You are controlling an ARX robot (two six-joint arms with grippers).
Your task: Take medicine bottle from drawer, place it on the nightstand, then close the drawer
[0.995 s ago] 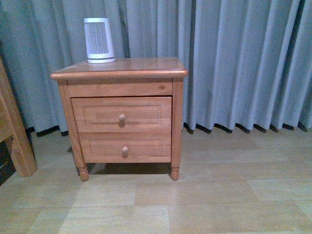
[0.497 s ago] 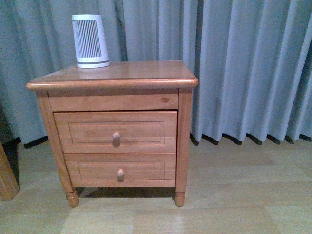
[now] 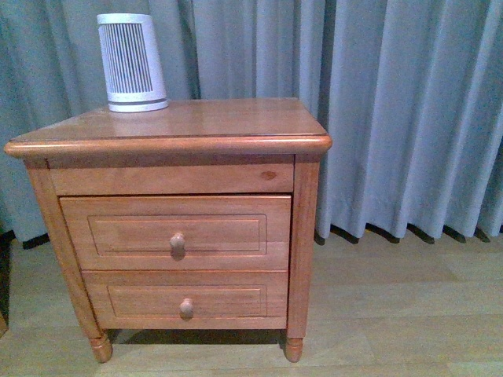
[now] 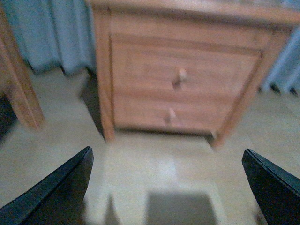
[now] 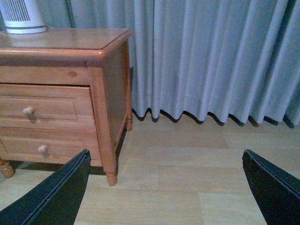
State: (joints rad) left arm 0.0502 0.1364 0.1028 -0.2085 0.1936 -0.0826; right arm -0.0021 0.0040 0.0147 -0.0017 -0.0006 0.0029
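**Approach: drawer shut, nothing gripped**

Nightstand [image 3: 306, 236] fills the front view. Upper drawer [image 3: 126, 232] sits closed and flush. Medicine bottle not visible, presumably inside.

Square one gripper on the knob [image 3: 178, 243], pinch it, pull straight out.

Left gripper [image 4: 166, 154] and right gripper [image 5: 165, 152] are both spread wide and empty. Left wrist view is blurred. No arms in the front view.

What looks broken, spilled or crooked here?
Nothing stands out. The nightstand stands level on its feet. The taller drawer and the shallower drawer both look shut and straight. The white ribbed device sits upright at a back corner of the top. No spill shows on the floor.
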